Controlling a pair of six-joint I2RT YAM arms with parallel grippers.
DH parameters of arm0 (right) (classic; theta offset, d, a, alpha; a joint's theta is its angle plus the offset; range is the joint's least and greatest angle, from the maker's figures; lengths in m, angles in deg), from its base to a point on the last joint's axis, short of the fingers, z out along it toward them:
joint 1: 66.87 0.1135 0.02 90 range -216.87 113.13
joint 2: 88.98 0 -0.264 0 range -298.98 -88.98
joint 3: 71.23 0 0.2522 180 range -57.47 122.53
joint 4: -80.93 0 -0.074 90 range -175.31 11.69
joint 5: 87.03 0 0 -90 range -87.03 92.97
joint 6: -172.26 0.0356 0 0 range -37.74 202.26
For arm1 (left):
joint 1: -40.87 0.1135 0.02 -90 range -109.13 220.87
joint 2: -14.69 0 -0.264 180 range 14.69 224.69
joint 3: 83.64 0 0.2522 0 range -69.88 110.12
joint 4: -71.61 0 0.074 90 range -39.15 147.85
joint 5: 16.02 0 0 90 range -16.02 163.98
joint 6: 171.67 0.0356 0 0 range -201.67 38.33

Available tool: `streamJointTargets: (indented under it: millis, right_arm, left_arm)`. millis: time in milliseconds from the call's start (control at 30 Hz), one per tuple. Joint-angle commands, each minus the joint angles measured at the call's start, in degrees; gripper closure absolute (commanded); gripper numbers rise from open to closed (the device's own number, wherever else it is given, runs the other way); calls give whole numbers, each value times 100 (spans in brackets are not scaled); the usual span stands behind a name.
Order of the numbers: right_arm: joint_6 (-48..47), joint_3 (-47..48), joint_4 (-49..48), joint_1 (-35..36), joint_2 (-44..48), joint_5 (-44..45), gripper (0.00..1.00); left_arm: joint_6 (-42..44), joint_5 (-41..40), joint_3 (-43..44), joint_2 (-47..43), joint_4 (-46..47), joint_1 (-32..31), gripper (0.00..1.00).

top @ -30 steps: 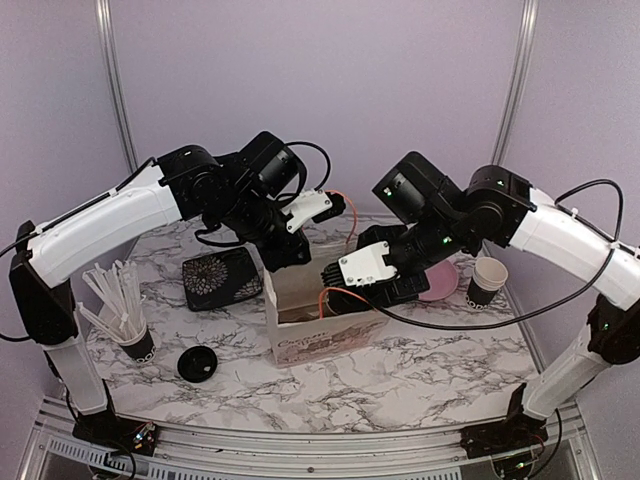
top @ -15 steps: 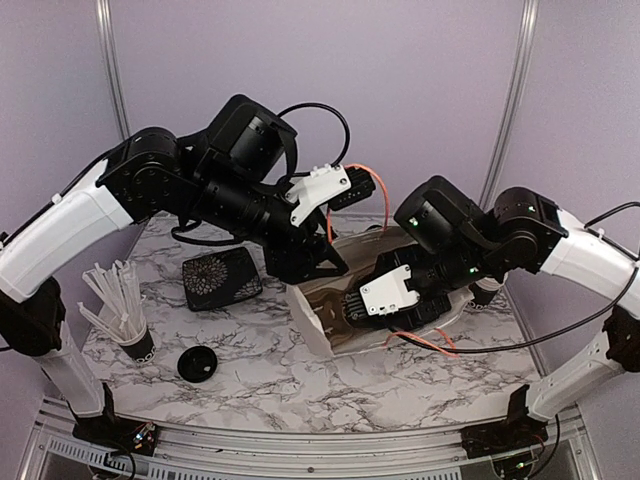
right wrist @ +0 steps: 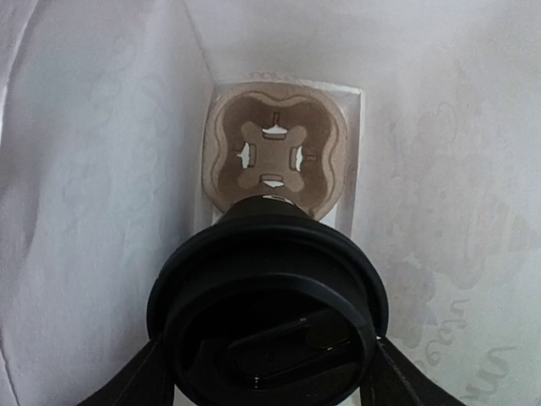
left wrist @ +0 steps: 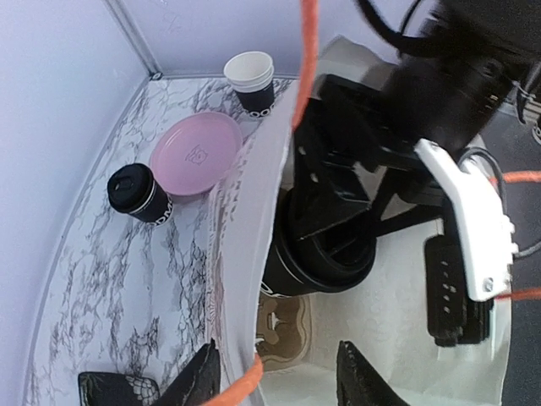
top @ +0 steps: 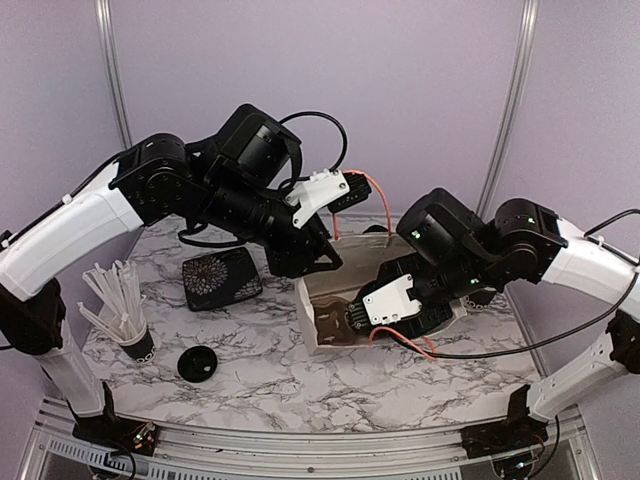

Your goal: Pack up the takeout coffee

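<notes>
My right fingers [right wrist: 139, 379] clamp a lidded coffee cup [right wrist: 269, 313], body hidden, inside the bag [right wrist: 84, 169]; left fingers [left wrist: 199, 381] stand apart.

The top view looks down from behind both arms over the counter [top: 300, 390]. Both wrist views look close past their jaws into the white bag [right wrist: 84, 169], sharing the brown carrier [right wrist: 277, 144] beyond them

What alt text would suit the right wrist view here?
A lidded black cup fills the lower frame, gripped between the jaws of the right gripper inside a white paper bag. Beyond it, a brown cardboard cup carrier lies at the bag's bottom.
</notes>
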Motion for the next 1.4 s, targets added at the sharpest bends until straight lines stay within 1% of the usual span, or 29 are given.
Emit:
streamJointTargets:
  millis: [0, 167, 267, 333, 367, 433, 500, 567, 700, 867, 967, 1133, 1200, 1267, 1367]
  right_arm:
    - [7, 178, -99, 14, -142, -129, 44]
    - [-12, 212, -168, 19, -303, -278, 45]
    - [-18, 212, -194, 18, -354, -271, 45]
    - [-22, 219, -207, 18, -406, -233, 46]
    - [-21, 232, -209, 18, -434, -221, 46]
    - [-4, 238, -209, 18, -480, -196, 46]
    - [6, 238, -209, 20, -508, -193, 46]
    - [13, 238, -209, 19, -528, -172, 47]
    - [14, 202, -231, 18, -523, -74, 47]
    - [-3, 69, -278, 10, -522, 54, 48]
    - [-3, 21, -289, 5, -505, 78, 48]
    - [5, 18, -268, 4, -472, 115, 48]
    - [22, 14, -235, 9, -449, 118, 48]
    - [39, -33, -218, 10, -411, 127, 48]
    - [58, -89, -194, 10, -307, 165, 48]
  left_arm:
    - [-319, -263, -91, 278, 230, 279, 58]
    - [-692, 320, -337, 360, 181, 724, 69]
    - [-800, 432, -498, 331, 135, 840, 72]
    - [-895, 493, -540, 325, 84, 886, 72]
    - [-915, 574, -542, 338, 43, 892, 71]
    - [-878, 829, -573, 346, -35, 893, 60]
    - [-793, 1008, -619, 341, -148, 893, 52]
    - [-678, 1191, -665, 375, -357, 893, 48]
    - [-441, 1378, -659, 486, -800, 876, 44]
    - [-190, 1642, -623, 463, -1038, 843, 40]
    - [-54, 1632, -549, 435, -1095, 831, 39]
    - [144, 1655, -239, 200, -1041, 823, 39]
    - [228, 1770, -197, 25, -894, 822, 37]
    - [261, 1930, -184, -138, -690, 827, 32]
    - [198, 1988, -196, -325, -357, 830, 32]
